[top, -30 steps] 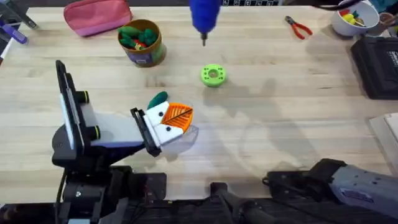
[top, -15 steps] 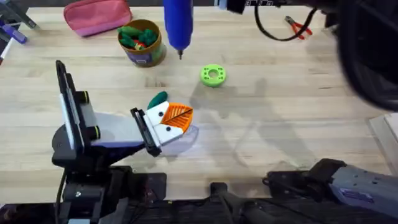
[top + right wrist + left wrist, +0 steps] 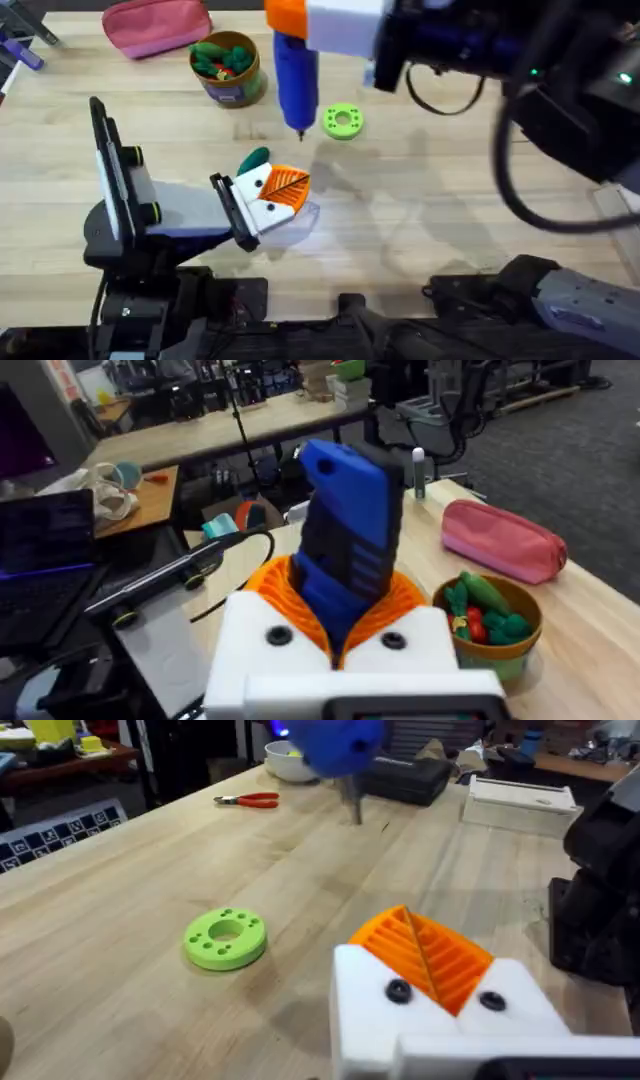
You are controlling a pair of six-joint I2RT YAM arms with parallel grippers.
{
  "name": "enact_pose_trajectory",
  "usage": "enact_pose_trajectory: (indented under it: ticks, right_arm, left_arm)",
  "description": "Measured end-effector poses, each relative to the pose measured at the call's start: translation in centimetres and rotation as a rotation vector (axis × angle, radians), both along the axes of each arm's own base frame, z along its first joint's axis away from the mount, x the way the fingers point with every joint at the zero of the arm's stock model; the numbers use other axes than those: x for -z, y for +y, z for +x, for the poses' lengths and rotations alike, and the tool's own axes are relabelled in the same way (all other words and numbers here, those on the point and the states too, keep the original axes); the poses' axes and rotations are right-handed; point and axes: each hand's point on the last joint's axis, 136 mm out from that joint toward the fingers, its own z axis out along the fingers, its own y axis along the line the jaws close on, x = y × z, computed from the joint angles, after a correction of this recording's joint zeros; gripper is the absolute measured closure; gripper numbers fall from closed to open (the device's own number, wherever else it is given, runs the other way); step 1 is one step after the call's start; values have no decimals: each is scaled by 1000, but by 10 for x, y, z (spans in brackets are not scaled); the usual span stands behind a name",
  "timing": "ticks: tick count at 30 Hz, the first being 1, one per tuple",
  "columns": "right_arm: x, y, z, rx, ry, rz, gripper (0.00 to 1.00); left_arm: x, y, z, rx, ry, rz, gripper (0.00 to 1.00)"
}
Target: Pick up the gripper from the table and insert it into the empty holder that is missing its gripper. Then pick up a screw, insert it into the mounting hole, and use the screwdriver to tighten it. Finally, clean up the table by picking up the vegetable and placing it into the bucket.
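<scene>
My right gripper (image 3: pixel 297 30) reaches in over the table's far side, shut on the blue screwdriver (image 3: pixel 296 85). The screwdriver hangs tip down, just left of the green ring and above my left gripper (image 3: pixel 284 190). In the right wrist view the screwdriver (image 3: pixel 345 545) sits between the orange pads of my right gripper (image 3: pixel 340 615). My left gripper (image 3: pixel 425 955) rests low over the table, shut, and both its white blocks carry orange pads that meet, each with a dark screw head. The dark green vegetable (image 3: pixel 255 158) lies just behind it. The bucket (image 3: pixel 227 66) stands at the far left, also seen in the right wrist view (image 3: pixel 497 628). No loose gripper piece or empty holder is in view.
A bright green ring disc (image 3: pixel 342 121) lies right of the screwdriver tip, also seen from the left wrist (image 3: pixel 225 937). A pink pouch (image 3: pixel 155 25) lies at the far left edge. Red-handled pliers (image 3: pixel 250 800), a white bowl (image 3: pixel 285 760) and a black case (image 3: pixel 405 780) sit farther off.
The right arm has brought the screwdriver from the far edge toward the left and nearer, lowering it close to the left gripper. The left arm has stayed still.
</scene>
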Motion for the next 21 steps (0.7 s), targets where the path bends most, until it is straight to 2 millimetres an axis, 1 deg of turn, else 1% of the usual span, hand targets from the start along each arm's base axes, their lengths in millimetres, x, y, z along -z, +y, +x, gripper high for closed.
enact_pose_trajectory:
  ticks: [2, 4, 6, 8, 11, 15, 18, 21]
  right_arm:
    - [-5, -6, -8, -3, -24, 10, 990]
    - [-15, -10, -17, -20, -70, 23, 990]
    - [-27, -12, -27, -53, -125, 45, 990]
    - [-34, -12, -36, -89, -167, 61, 990]
    - [-36, -8, -43, -140, -195, 69, 990]
    - [-33, 5, -50, -200, -215, 79, 990]
    - [-31, 15, -61, -271, -250, 87, 990]
    - [-29, 21, -74, -339, -278, 92, 990]
  left_arm:
    - [0, 0, 0, 0, 0, 0, 988]
    - [0, 0, 0, 0, 0, 0, 988]
    - [0, 0, 0, 0, 0, 0, 988]
    - [0, 0, 0, 0, 0, 0, 988]
    - [0, 0, 0, 0, 0, 0, 988]
    - [0, 0, 0, 0, 0, 0, 988]
    - [0, 0, 0, 0, 0, 0, 988]
    - [0, 0, 0, 0, 0, 0, 988]
